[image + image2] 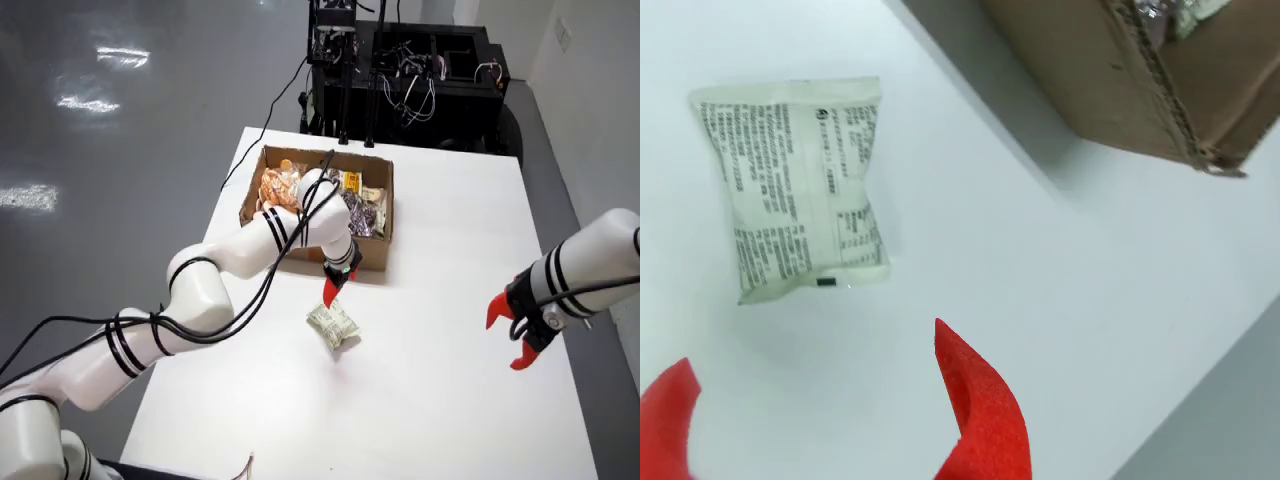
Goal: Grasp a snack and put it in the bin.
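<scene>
— Where do we find the snack packet (333,325) right now?

— We see it lying flat on the white table (450,400), just in front of the cardboard box (372,253). In the overhead view it sits a little below and to the right of the working arm's gripper (331,292), apart from it, with nothing touching the packet.

— And from the gripper's own camera?

— There we look down on the pale packet (795,185), printed side up, with dense black text and a seam down its middle. It lies in the upper left of that view, beyond the red fingertips (975,400), not between them. We see bare table between the packet's near edge and the finger tips.

— How do the jaws stand?

— Spread apart. We see one red finger at the lower middle and the other at the lower left corner of the wrist view, with a wide gap of table between, and nothing held.

— The box?

— Its corrugated corner (1160,90) shows in the upper right of the wrist view, well aside from the packet. From overhead we make out several snacks inside it, among them an orange bag (279,186) at the left end.

— The other arm?

— Its red gripper (515,335) hangs over the table's right side in the overhead view, well apart from packet and box.
</scene>
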Controlling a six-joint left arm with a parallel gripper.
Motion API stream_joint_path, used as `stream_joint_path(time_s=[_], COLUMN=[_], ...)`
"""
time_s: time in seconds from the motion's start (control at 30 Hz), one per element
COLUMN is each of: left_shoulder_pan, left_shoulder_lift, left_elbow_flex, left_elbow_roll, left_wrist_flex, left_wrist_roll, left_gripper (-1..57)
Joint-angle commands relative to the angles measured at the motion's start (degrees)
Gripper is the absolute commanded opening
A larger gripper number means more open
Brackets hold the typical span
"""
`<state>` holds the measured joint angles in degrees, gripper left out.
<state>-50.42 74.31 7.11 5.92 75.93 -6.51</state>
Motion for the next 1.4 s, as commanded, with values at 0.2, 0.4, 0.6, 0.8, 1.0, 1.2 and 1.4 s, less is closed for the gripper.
stream_joint_path(time_s=[0.2, 0.4, 0.6, 0.8, 1.0, 1.2, 1.4], left_shoulder_pan=[0.89, 1.18, 1.3, 1.44, 1.75, 2.17, 2.19], left_shoulder_lift=[0.25, 0.3, 0.31, 0.31, 0.39, 1.11, 4.12], left_elbow_flex=[6.01, 10.52, 14.13, 16.98, 19.06, 20.12, 18.01], left_elbow_roll=[0.1, 0.17, 0.7, 1.07, 1.35, 1.43, 1.4], left_wrist_flex=[-5.13, -10.12, -14.16, -17.28, -20.02, -22.35, -23.23], left_wrist_roll=[-1.59, -3.08, -3.72, -3.97, -4.35, -4.72, -4.86], left_gripper=[47.4, 47.1, 46.7, 46.2, 45.6, 45.0, 44.3])
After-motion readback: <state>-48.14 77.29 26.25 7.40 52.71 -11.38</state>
